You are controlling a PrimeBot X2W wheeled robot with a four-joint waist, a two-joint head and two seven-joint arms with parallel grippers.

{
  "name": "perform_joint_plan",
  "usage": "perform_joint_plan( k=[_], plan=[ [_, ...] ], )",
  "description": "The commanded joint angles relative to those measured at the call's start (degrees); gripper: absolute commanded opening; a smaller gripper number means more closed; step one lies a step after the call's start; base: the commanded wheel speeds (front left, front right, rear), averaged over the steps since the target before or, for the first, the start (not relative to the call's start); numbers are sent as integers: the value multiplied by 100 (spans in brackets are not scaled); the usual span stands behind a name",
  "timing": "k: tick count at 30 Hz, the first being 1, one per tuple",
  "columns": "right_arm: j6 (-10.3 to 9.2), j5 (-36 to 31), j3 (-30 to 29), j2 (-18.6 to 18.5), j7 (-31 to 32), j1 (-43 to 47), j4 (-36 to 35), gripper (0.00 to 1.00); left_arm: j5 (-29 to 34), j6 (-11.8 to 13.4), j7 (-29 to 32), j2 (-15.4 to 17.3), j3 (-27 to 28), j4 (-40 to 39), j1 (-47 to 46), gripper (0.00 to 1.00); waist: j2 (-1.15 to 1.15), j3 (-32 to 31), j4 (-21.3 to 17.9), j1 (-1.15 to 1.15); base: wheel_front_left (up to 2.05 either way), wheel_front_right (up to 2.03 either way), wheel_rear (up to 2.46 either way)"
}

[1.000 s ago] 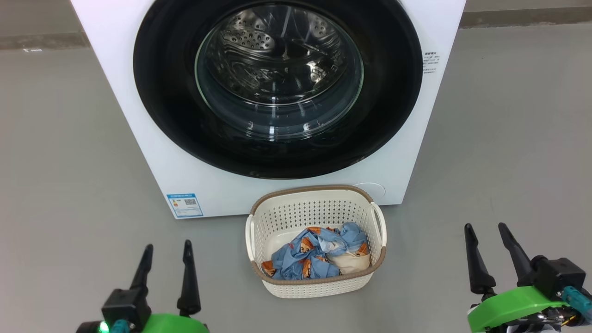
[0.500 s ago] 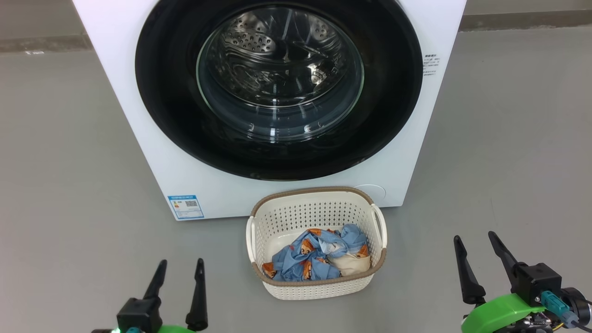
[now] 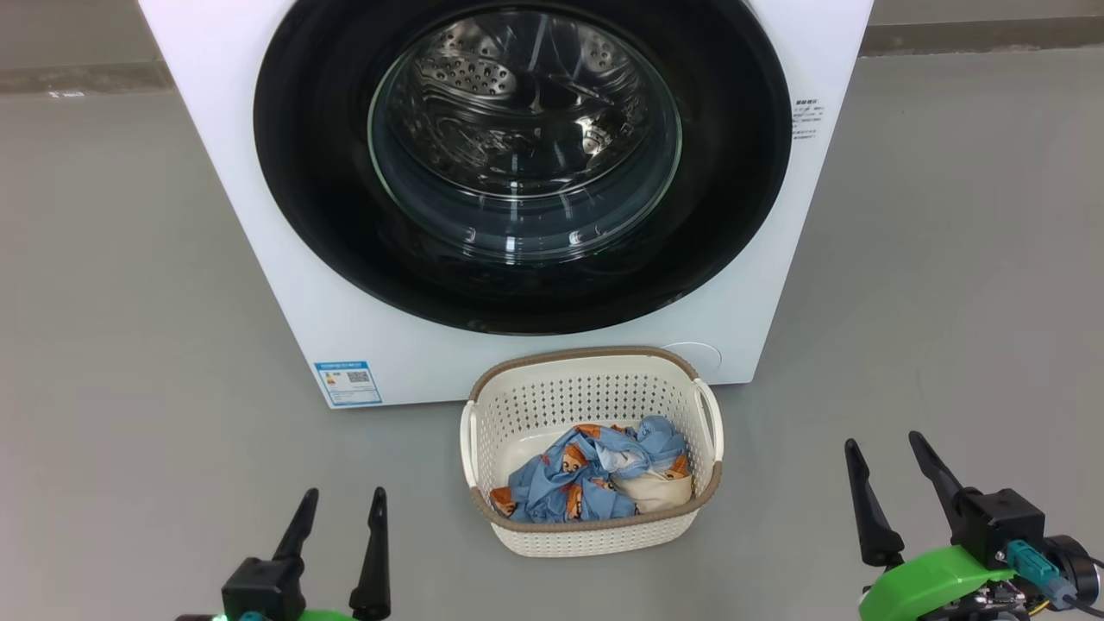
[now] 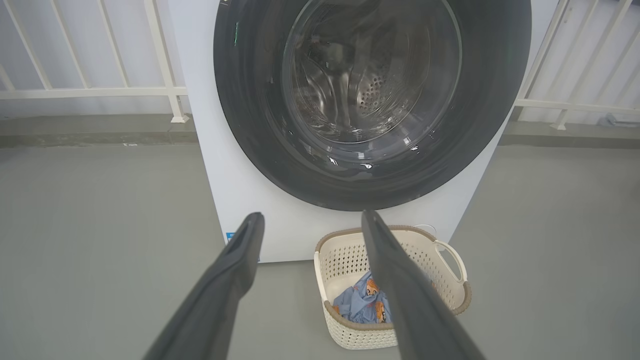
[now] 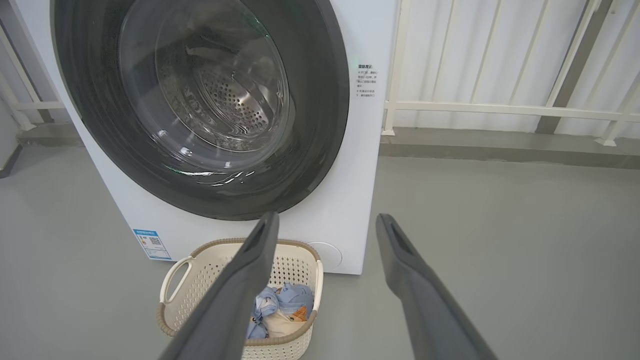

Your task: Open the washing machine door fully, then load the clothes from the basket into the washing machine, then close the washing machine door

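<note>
At the lower left of your head view, your left gripper (image 3: 343, 493) hangs over the grey floor (image 3: 129, 345). Its two dark fingers are spread wide and hold nothing. Further off and to its right, the washing machine (image 3: 259, 285) stands on the floor, with a small blue label (image 3: 348, 382) at the lower left corner of its white front. The washing machine door (image 3: 302, 172) is shut flat against that front, and you can see the steel drum (image 3: 483, 78) through its glass centre. The basket (image 3: 595, 397) sits on the floor just in front of the machine, below the door's lower edge; you cannot tell whether the two touch. The clothes (image 3: 586, 479) lie heaped against the basket's near wall, the blue printed pieces to the left and the cream piece to the right. At the lower right, your right gripper (image 3: 883, 442) hovers over the floor, well apart from the basket, its fingers also wide and empty. Behind the machine runs a white railing (image 5: 500, 107).
</note>
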Motion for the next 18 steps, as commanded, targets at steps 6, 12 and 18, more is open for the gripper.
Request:
perform_joint_plan(
  k=[6,12,18],
  plan=[
    [-6,5,150,-69,-70,-281,-136,100,69,59,-78,65,182,-107,-212,100,0,4,-4,0,0,0,0],
    [-6,17,142,-69,-70,-280,-177,100,51,60,-78,65,199,-109,-210,100,0,0,-9,0,0,0,0],
    [-6,20,146,-69,-70,-273,-174,100,41,56,-78,65,213,-120,-210,100,0,-8,-10,0,0,0,0]
  ],
)
